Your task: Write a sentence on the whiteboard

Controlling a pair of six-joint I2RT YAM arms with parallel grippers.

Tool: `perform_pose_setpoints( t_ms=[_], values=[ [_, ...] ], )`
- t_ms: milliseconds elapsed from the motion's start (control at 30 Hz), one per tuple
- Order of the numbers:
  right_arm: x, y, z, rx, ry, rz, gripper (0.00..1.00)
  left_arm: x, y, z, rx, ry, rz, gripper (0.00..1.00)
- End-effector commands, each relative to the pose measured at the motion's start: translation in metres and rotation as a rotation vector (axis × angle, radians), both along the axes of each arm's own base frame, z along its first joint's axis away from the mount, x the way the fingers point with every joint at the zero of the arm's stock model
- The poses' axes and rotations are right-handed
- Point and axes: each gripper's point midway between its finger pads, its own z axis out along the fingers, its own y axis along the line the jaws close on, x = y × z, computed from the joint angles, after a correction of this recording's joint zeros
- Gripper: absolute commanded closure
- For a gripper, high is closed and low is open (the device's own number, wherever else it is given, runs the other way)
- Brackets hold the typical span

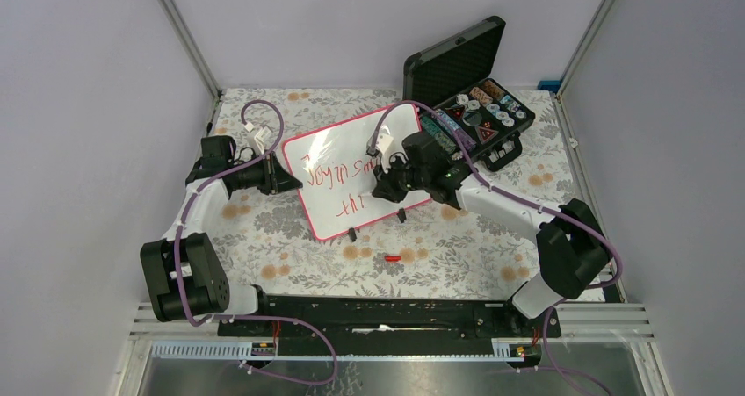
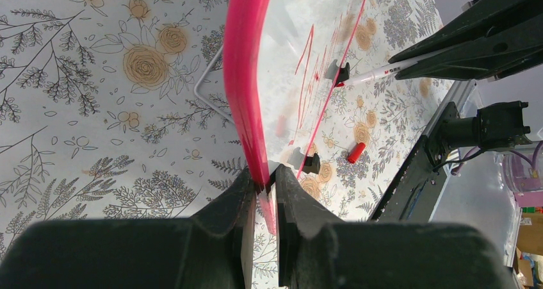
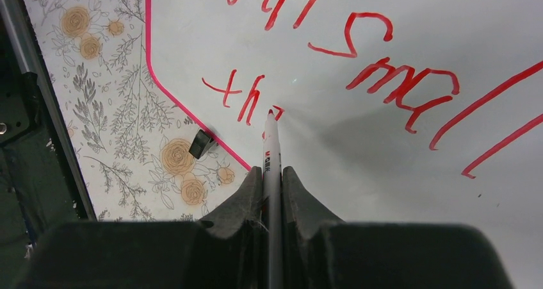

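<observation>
The whiteboard [image 1: 351, 154] stands tilted on two black clip feet in the middle of the floral table. My left gripper [image 1: 294, 182] is shut on its pink rim [image 2: 246, 97] at the left edge. My right gripper [image 1: 379, 188] is shut on a white marker [image 3: 271, 151], whose red tip touches the board [image 3: 384, 161] just right of "th". The sentence [image 1: 338, 172] in red reads roughly "Joy in small" on one line and "th" on the second line [image 3: 240, 90].
A red marker cap [image 1: 392, 258] lies on the table in front of the board, also in the left wrist view [image 2: 355, 152]. An open black case [image 1: 470, 106] with small parts stands at the back right. A wire stand [image 2: 208, 93] props the board from behind.
</observation>
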Motion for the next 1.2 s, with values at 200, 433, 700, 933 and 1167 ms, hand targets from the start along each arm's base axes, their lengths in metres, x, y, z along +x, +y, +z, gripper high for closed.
perform_pose_setpoints(
  t_ms=[200, 433, 700, 933, 1167],
  values=[
    [0.020, 0.009, 0.030, 0.043, -0.076, -0.027, 1.00, 0.011, 0.006, 0.006, 0.051, -0.080, 0.003, 1.00],
    [0.025, 0.009, 0.016, 0.014, -0.066, -0.037, 1.00, 0.010, 0.006, 0.007, 0.054, -0.086, 0.003, 1.00],
    [0.021, 0.007, 0.014, 0.011, -0.063, -0.033, 1.00, 0.010, 0.007, 0.006, 0.056, -0.081, 0.003, 1.00],
    [0.018, 0.003, 0.036, 0.060, -0.060, -0.032, 1.00, 0.009, 0.007, 0.006, 0.059, -0.081, 0.004, 1.00],
    [0.012, -0.010, 0.031, 0.059, -0.028, -0.038, 1.00, 0.010, 0.007, 0.007, 0.058, -0.085, 0.004, 1.00]
  ],
)
